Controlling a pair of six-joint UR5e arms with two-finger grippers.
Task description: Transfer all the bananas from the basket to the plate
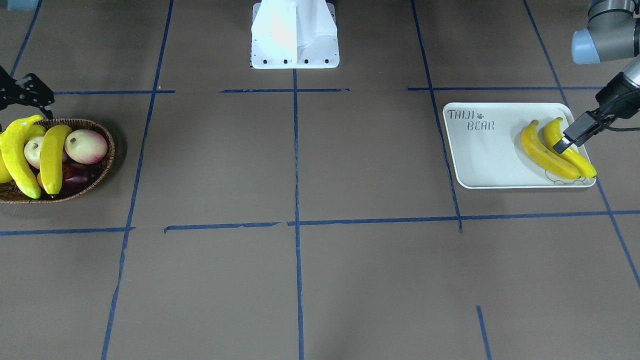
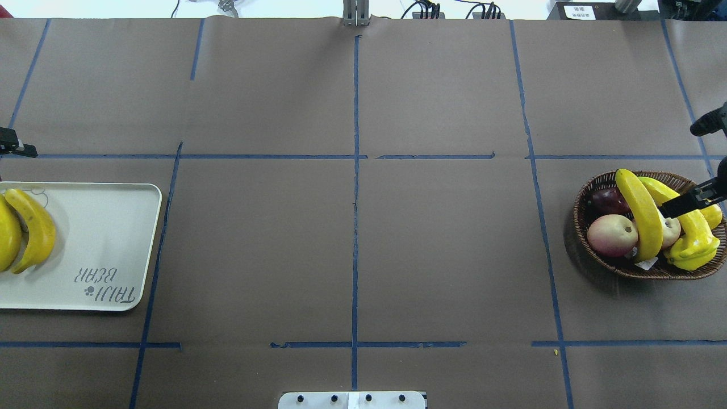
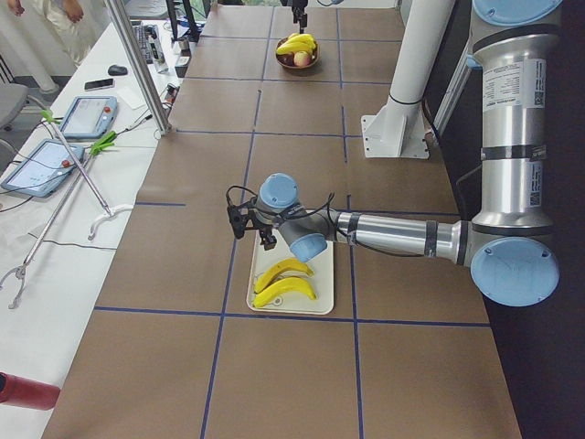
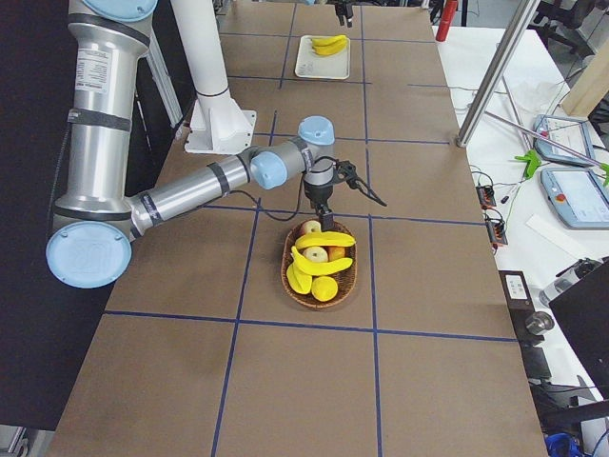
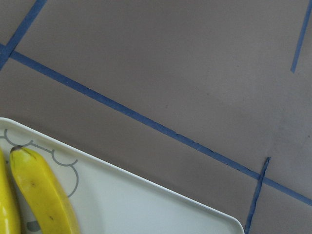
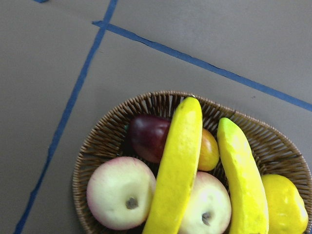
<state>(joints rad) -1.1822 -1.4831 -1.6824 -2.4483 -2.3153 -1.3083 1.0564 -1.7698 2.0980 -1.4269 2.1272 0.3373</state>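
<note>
Two bananas (image 2: 642, 218) (image 2: 656, 190) lie across other fruit in the brown wicker basket (image 2: 585, 199) at the table's right end. They also show in the right wrist view (image 6: 178, 165) (image 6: 243, 180). My right gripper (image 2: 681, 169) hangs open over the basket's far side, holding nothing. Two more bananas (image 1: 545, 152) (image 1: 575, 155) lie side by side on the cream plate (image 1: 485, 155) marked "TAIJI BEAR". My left gripper (image 3: 251, 233) hovers open and empty well above them, one finger (image 1: 575, 135) over the outer banana.
The basket also holds round pink-cream fruits (image 2: 610, 236), a dark red fruit (image 2: 608, 199) and a plump yellow-green fruit (image 2: 696, 250). The white robot base (image 1: 295, 35) stands at the table's middle edge. Blue tape lines cross the brown table between basket and plate.
</note>
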